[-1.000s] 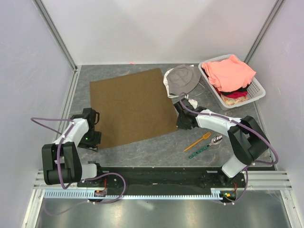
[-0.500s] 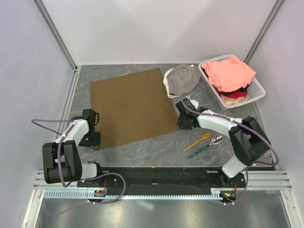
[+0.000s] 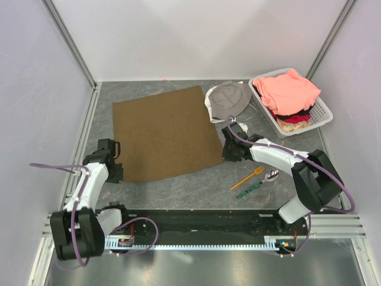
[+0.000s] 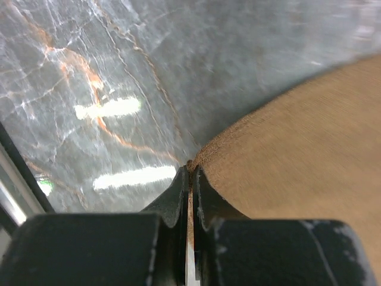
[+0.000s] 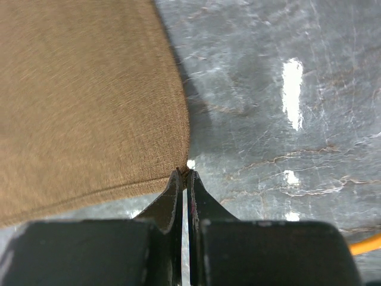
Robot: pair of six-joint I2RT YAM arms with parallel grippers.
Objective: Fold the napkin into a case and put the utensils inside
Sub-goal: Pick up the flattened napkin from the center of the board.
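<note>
Napkin [image 3: 164, 134], brown, spread open on desk [image 3: 178, 192]: left fingers [image 4: 176, 193] pinched tight on its near-left corner, right fingers [image 5: 171, 193] pinched tight on its near-right corner; utensils [image 3: 250, 177] on desk, right of it.

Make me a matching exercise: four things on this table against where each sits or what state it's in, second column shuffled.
1. napkin
2. orange fork
3. grey hat
4. white basket

A. holds salmon-pink clothes
B. lies beside the patterned utensil
C. spread out, both near corners pinched
D. sits by the napkin's far right corner

Pairs: 1-C, 2-B, 3-D, 4-A
</note>
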